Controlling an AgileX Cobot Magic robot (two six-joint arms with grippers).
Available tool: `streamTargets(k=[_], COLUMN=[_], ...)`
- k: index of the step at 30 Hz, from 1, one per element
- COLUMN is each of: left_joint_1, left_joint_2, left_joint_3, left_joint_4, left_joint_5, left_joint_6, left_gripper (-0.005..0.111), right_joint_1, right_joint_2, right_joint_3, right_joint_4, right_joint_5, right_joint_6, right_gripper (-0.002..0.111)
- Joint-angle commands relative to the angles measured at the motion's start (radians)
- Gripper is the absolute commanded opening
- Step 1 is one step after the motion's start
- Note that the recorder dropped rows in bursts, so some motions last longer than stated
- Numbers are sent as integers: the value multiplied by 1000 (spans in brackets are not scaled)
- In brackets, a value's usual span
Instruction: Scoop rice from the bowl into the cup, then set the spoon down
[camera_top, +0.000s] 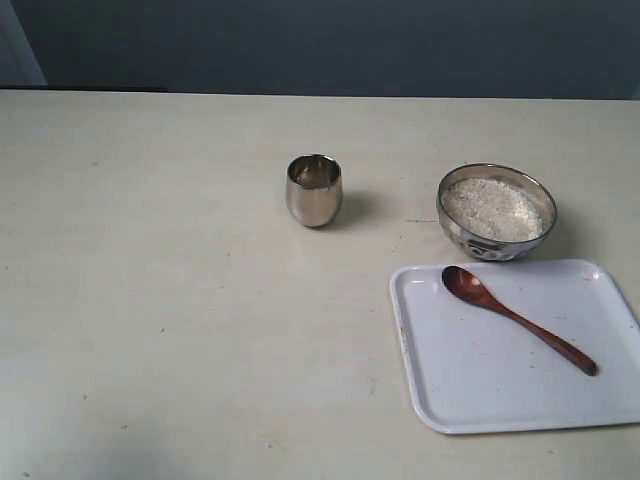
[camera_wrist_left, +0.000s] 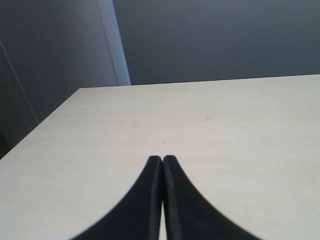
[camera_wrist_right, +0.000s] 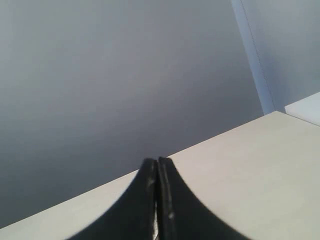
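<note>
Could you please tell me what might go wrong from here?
The slender dark reddish-brown wooden spoon lies flat on the smooth white tray, so the right gripper may slide it rather than lift it. The small shiny steel cup has a narrow mouth and stands apart from the wide steel bowl of white rice, so grains may spill in transit.

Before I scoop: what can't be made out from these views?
Small shiny steel cup: contents, exterior view; its reflective inside hides them.
White rectangular tray: right rim cut off by the exterior view's edge.
Left pincer, right pincer: whereabouts; absent from exterior view, wrist views show neither cup nor tray.
</note>
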Motion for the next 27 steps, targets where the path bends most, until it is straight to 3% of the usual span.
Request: streamTargets(k=[1,27], left_joint_1=[-5,-5], left_joint_2=[-4,-4], left_joint_3=[-3,-3], left_joint_4=[0,0], left_joint_5=[-11,-11], left_joint_6=[-2,-2], left_gripper=[0,0], right_joint_1=[-5,-5], right_joint_2=[-4,-4], right_joint_3=[7,7], right_joint_4=[0,23], right_joint_5=[1,1], right_joint_6=[0,0], right_gripper=[-1,-1])
